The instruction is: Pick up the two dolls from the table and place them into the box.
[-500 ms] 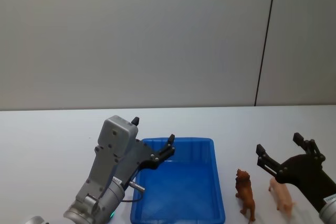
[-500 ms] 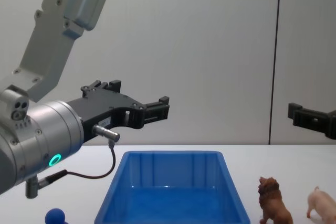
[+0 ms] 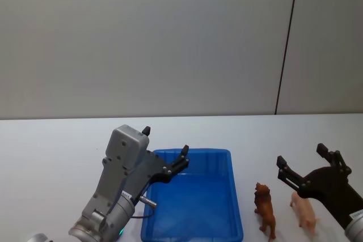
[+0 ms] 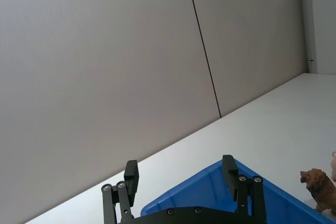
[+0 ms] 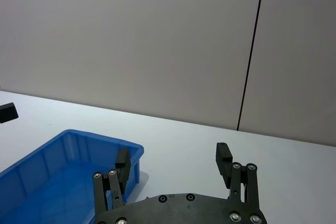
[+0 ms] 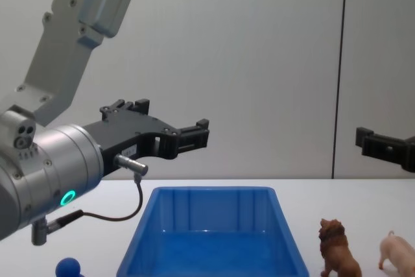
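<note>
The brown lion doll (image 3: 265, 208) and the pale pink pig doll (image 3: 304, 211) stand side by side on the white table (image 3: 57, 151), just right of the blue box (image 3: 193, 152). The box holds nothing. My left gripper (image 3: 165, 141) hovers open above the box's rear left corner. Over the two dolls my right gripper (image 3: 301, 155) hangs open, well above them. The chest view shows the lion (image 6: 337, 254) and pig (image 6: 397, 254) standing low beside the box (image 6: 214, 225). The left wrist view shows the left gripper (image 4: 179, 167) open over the box (image 4: 210, 192).
A small blue knob (image 6: 67, 267) sits at the chest view's lower left, by the left arm. A plain grey wall with a dark vertical seam (image 3: 286, 43) rises behind the table. Bare tabletop stretches left of the box and behind it.
</note>
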Tool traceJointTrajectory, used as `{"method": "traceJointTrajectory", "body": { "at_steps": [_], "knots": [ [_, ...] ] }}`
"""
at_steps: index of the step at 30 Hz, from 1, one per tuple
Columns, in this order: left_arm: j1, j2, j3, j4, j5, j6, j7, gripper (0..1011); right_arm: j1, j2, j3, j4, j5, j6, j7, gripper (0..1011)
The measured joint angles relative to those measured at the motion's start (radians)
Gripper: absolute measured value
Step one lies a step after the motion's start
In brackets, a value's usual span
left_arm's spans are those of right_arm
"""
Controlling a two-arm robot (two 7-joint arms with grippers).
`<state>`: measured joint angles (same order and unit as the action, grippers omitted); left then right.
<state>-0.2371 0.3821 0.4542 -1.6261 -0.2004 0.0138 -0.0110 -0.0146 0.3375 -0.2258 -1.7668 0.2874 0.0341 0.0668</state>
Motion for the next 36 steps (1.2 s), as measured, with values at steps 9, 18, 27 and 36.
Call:
{"method": "traceJointTrajectory", "body": {
  "at_steps": [9, 18, 27, 36],
  "knots": [
    [0.0, 0.0, 0.0, 0.0, 0.0, 0.0, 0.0, 1001, 0.0, 0.0, 0.0, 0.0, 0.0, 0.0, 0.0, 1001],
    [0.0, 0.0, 0.0, 0.0, 0.0, 0.0, 0.0, 1002, 0.0, 0.0, 0.0, 0.0, 0.0, 0.0, 0.0, 1001],
    [0.0, 0.0, 0.0, 0.0, 0.0, 0.0, 0.0, 1001, 0.002, 0.0, 0.001, 0.002, 0.001, 0.0, 0.005, 1001],
    [0.0, 0.0, 0.0, 0.0, 0.0, 0.0, 0.0, 1001, 0.003, 0.004, 0.008, 0.011, 0.012, 0.005, 0.019, 1001]
  ]
}}
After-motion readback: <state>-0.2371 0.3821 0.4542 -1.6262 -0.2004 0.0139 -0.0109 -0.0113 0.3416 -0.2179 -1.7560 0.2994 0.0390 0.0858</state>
